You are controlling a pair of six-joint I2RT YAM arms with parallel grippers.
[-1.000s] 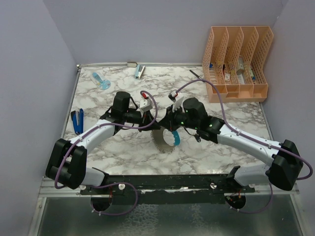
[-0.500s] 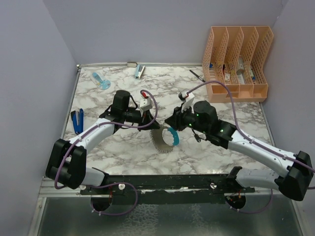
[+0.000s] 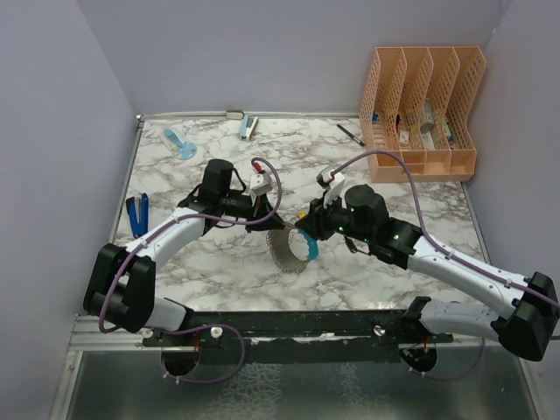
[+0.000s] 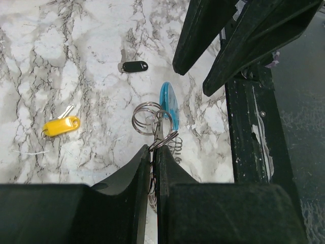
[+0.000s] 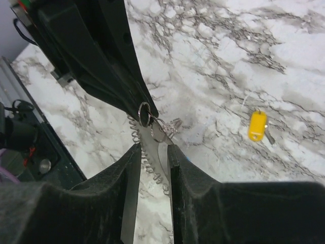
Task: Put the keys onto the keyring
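Looks like a robotics lab booth dressed as an office desk: plain walls [image 3: 52,131], marble-look table [image 3: 219,273], peach file rack [image 3: 420,114], left arm [image 3: 171,238] and right arm [image 3: 455,267] on a rail [image 3: 297,322].

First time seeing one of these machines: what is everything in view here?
keyring: one, gray with light-blue section, table centre
yellow key: one, yellow, on table near keyring
black key: one, black, on table
pen: one, black, beside organizer
file organizer: one, orange, far right corner
blue-handled implement: one, dark blue, left edge
small blue items: two, light blue, far edge
table: one, marbled white
left tool: one, black, clamped on keyring
right tool: one, black, at keyring's blue section
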